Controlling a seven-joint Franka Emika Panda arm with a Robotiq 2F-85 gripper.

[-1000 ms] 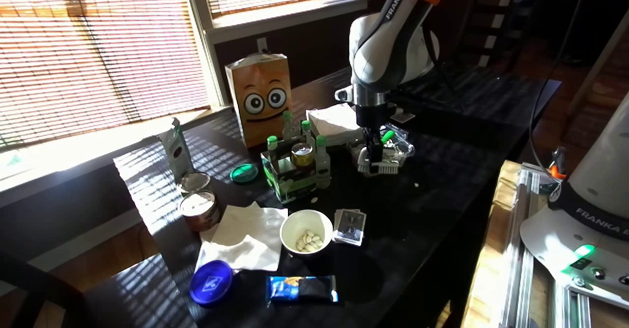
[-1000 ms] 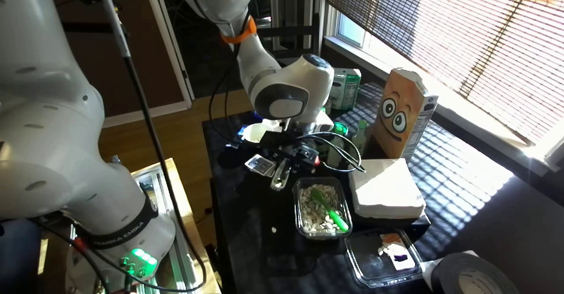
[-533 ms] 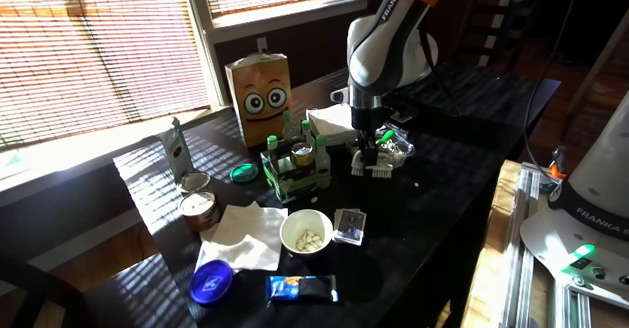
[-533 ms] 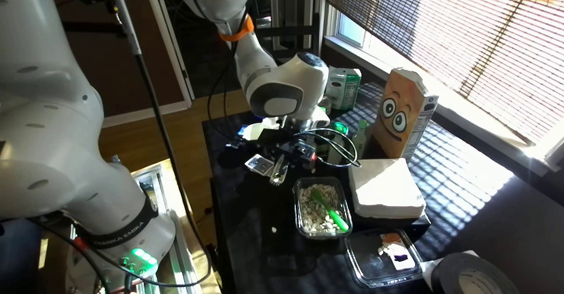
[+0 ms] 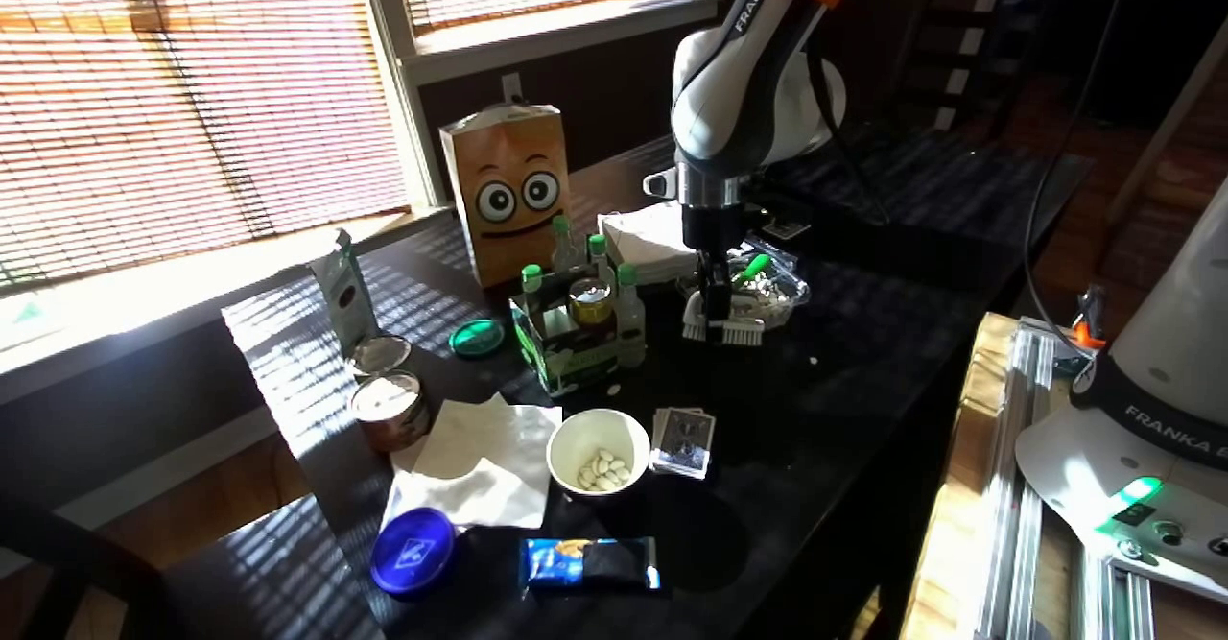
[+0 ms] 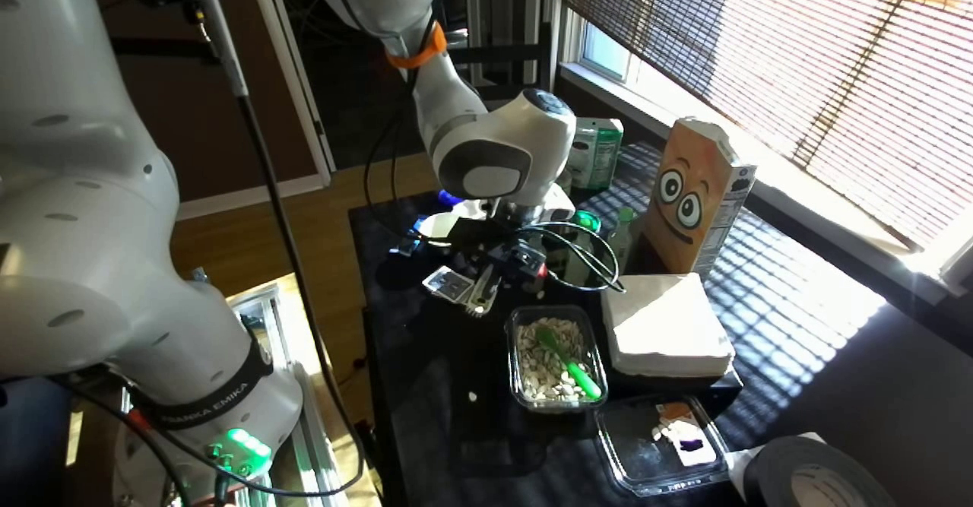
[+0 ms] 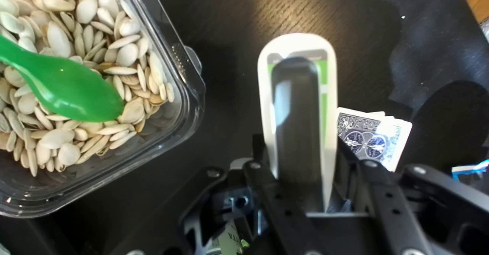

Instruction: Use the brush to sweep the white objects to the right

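My gripper [image 5: 713, 312] is shut on the brush [image 5: 741, 333], which has white bristles pointing down. The brush handle [image 7: 297, 94], white with a green and dark top, stands between the fingers in the wrist view. In an exterior view the brush [image 6: 483, 294] is near the playing cards. The whitish pieces [image 6: 541, 370] look like seeds and fill a clear tray [image 6: 511, 359] beside the brush, with a green spoon [image 6: 566, 362] on them. They also show in the wrist view [image 7: 57, 41]. One loose piece [image 6: 472, 396] lies on the dark table. Whether the bristles touch the table cannot be told.
A bottle carrier [image 5: 576, 362] stands beside the gripper. Playing cards [image 5: 684, 443], a white bowl [image 5: 576, 434] with white pieces and paper napkins [image 5: 489, 458] lie nearer that camera. A napkin stack [image 6: 669, 328] and a clear lid [image 6: 619, 454] are beside the tray.
My gripper has moved a little with the brush, away from the tray and toward the bottle carrier and cards. The tray and the loose piece have not moved.
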